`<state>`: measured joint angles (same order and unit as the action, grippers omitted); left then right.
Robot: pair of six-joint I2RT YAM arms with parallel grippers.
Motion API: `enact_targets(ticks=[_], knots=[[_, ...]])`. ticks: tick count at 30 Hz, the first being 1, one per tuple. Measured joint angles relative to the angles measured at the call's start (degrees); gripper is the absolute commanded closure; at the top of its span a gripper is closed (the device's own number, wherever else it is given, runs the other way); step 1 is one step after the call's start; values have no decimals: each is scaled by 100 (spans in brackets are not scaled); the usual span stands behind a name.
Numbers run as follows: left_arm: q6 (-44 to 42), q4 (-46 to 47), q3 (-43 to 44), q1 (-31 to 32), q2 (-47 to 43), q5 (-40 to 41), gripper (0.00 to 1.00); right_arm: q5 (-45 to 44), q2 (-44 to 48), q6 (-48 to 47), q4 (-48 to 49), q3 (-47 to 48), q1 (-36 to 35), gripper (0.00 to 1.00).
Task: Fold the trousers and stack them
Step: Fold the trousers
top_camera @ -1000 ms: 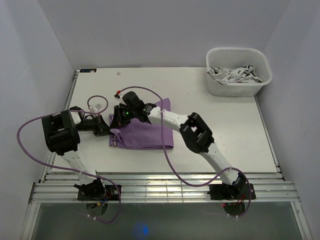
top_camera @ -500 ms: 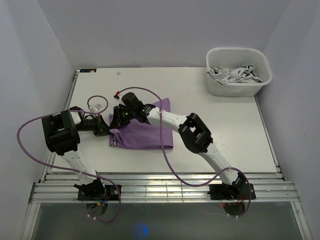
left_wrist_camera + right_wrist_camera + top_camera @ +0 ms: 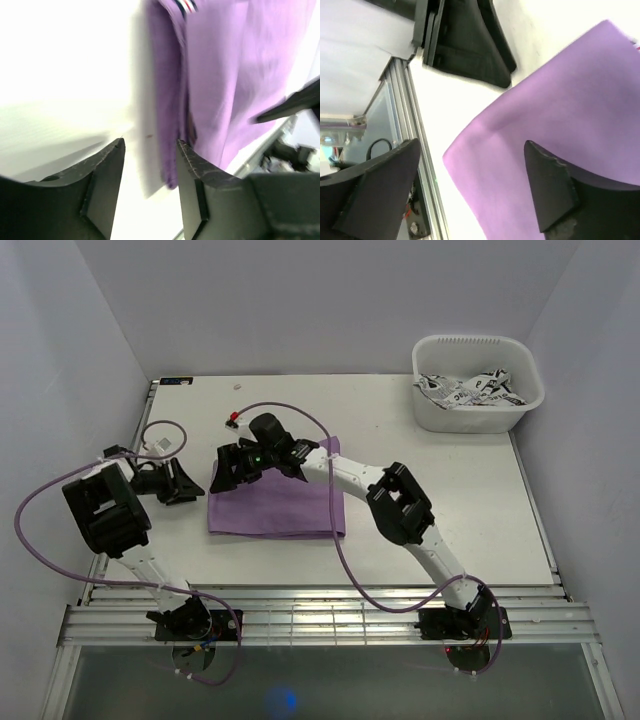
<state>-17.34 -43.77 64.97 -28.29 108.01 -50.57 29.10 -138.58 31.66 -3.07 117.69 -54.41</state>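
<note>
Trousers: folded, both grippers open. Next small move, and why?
Probably raise the right gripper straight up and clear. It hovers open over the far left corner of the trousers, holding nothing. The cloth lies flat as a folded rectangle, and the left gripper stands open beside its left edge, so nothing seems left to hold here.

2 black-and-white arms [image 3: 400,505] (purple cables [image 3: 333,540]).

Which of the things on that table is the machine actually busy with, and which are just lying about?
Part of the job:
- the folded purple trousers, lying flat on the table

Just lying about:
- the white tub at the far right corner
- the crumpled black-and-white printed material inside it
</note>
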Motion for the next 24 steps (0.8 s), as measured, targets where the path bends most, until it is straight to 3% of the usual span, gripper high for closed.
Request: enact_targets(ticks=[3,7,12,19,24], knots=[[-162,-190,334,-267,-87,116,41,284,494,-299,33,-275,199,10],[-446,-496,608,-354,-282,168,41,905,1427,-719,81,-870,660,10],[-863,-1012,820,-299,-638,-608,44,2096,2636,-1233,234,-2275,1508,9],[-1340,-1534,610,640,-822,-1827,54,3211,2872,-1296,431,-4234,2094,5],[-1095,-1360,11,1128,28,-2094,58,3331,2822,-1073,664,-5515,1967,3]])
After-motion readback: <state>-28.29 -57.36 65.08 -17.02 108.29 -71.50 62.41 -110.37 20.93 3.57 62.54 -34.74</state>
